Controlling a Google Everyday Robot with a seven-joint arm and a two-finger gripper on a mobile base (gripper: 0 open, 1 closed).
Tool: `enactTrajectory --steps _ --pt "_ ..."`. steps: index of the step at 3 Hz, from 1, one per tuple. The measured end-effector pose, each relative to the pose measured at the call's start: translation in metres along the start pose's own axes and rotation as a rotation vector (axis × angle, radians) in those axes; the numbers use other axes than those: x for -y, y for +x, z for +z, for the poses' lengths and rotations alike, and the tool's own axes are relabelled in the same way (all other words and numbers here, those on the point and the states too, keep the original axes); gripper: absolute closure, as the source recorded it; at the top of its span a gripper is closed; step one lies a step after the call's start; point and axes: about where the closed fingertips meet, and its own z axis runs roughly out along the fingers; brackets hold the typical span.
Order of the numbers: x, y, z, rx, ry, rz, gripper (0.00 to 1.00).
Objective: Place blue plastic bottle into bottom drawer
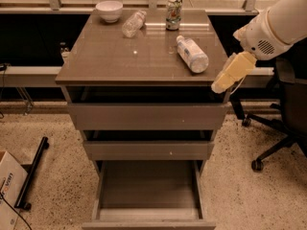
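though near bottle [193, 54], claw [219, 86] apart

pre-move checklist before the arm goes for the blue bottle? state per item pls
1. Blue plastic bottle accessible: ok. It lies on its side on the cabinet top with nothing on it.
2. End effector at the bottle: not ok. It hangs off the top's right front corner, apart from the bottle.
3. Bottom drawer open: ok. It is pulled out and its floor is visible.
4. Neighbours clear of the target: ok. The can and the crinkled bottle sit apart from it.
5. Approach from the right unobstructed: ok. The office chair stands out of the way.
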Motion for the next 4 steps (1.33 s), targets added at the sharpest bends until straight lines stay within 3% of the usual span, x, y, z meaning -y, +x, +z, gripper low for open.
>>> enactTrajectory --steps 1,3,4 --pt "0.007 -0.009 0.015 0.056 0.032 0.076 0.0" --pt "0.058 -0.032 0.064 0.212 0.108 0.215 0.0" --pt "0.089 -0.028 0.117 0.242 0.097 0.3 0.0"
